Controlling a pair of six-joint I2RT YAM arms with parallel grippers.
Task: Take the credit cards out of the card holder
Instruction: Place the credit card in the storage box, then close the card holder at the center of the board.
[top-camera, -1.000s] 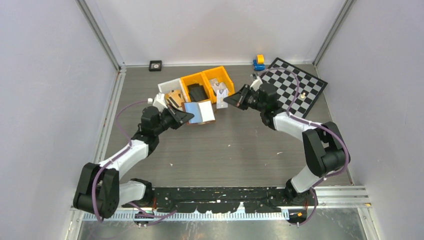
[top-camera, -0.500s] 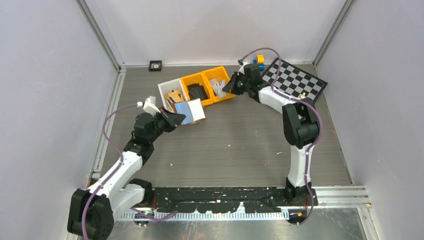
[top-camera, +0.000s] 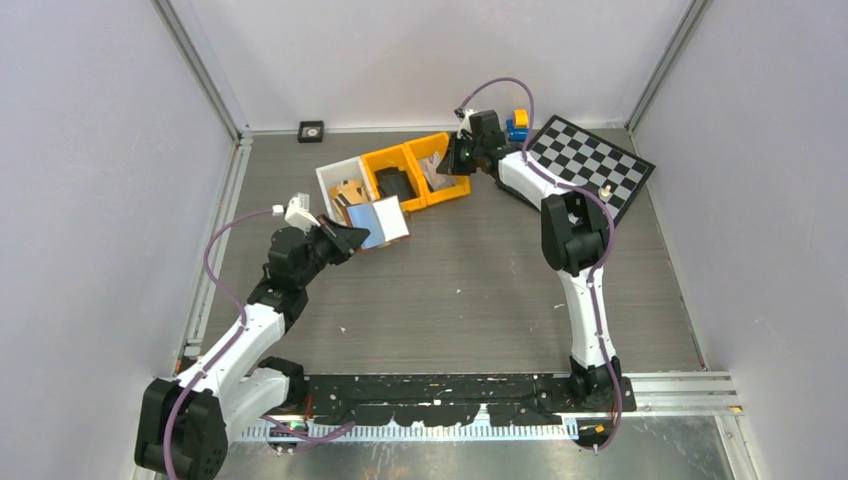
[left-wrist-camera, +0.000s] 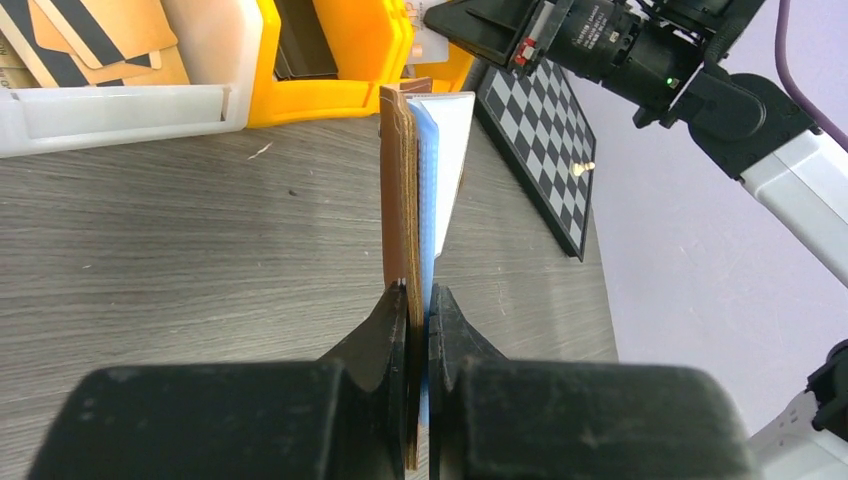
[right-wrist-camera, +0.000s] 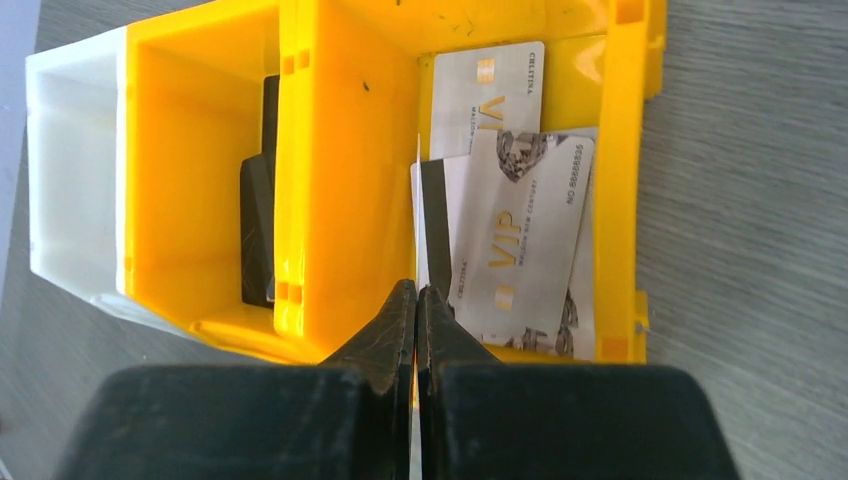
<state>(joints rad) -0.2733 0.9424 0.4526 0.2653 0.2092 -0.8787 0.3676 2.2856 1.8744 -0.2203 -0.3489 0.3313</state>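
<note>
Card holder (left-wrist-camera: 397, 190) clamped upright by left gripper (left-wrist-camera: 418, 297); right gripper (right-wrist-camera: 416, 292) (pinching a credit card (right-wrist-camera: 416, 210) edge-on) should release low inside yellow bin (right-wrist-camera: 340, 200).

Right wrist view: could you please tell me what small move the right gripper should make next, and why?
Probably open the right gripper: it pinches a thin whitish card edge-on over the yellow plastic bin already holding silver VIP cards.

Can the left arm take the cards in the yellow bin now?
Probably not. The left tool is shut on the card holder, and the right tool, gripping a card edge-on, hangs right over that bin and its cards.
</note>
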